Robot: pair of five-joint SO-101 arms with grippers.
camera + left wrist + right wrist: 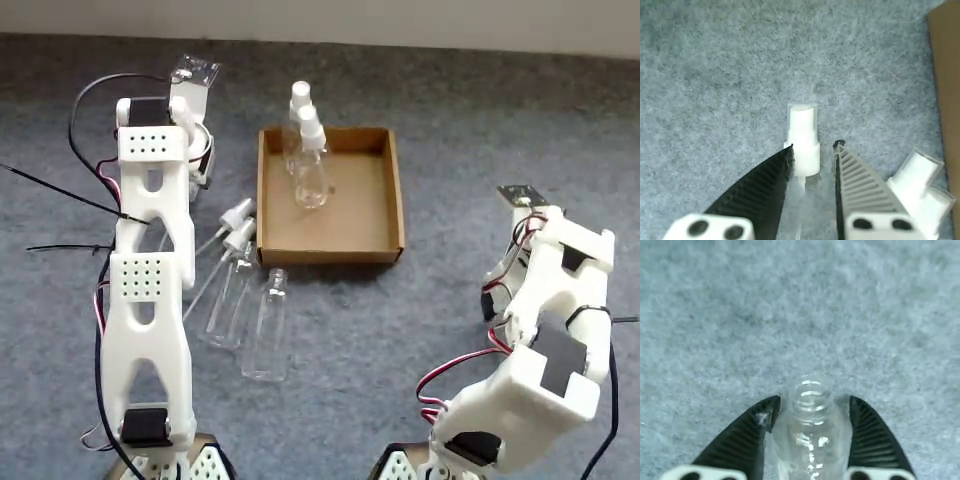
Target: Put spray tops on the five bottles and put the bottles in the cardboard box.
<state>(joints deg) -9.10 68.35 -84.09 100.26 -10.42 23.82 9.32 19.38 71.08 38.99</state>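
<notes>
My left gripper (812, 149) is open and straddles a white spray top (802, 137) on the carpet; the black finger touches its collar and the grey finger (840, 152) stands slightly off it. My right gripper (812, 407) is closing on a clear bottle (811, 440) with a bare neck, its mouth pointing away from the camera. The cardboard box (385, 190) holds two bottles with spray tops (308, 160). Two bare bottles (228, 298) (266, 325) lie on the carpet by the box's near left corner. Two loose spray tops (238, 212) (241, 237) lie by the box's left wall.
The left arm (150, 200) stretches far along the left side, over the carpet beside the box. The right arm (545, 330) is folded at the near right. In the left wrist view, the two loose spray tops (917, 172) and the box edge (945, 65) lie close by.
</notes>
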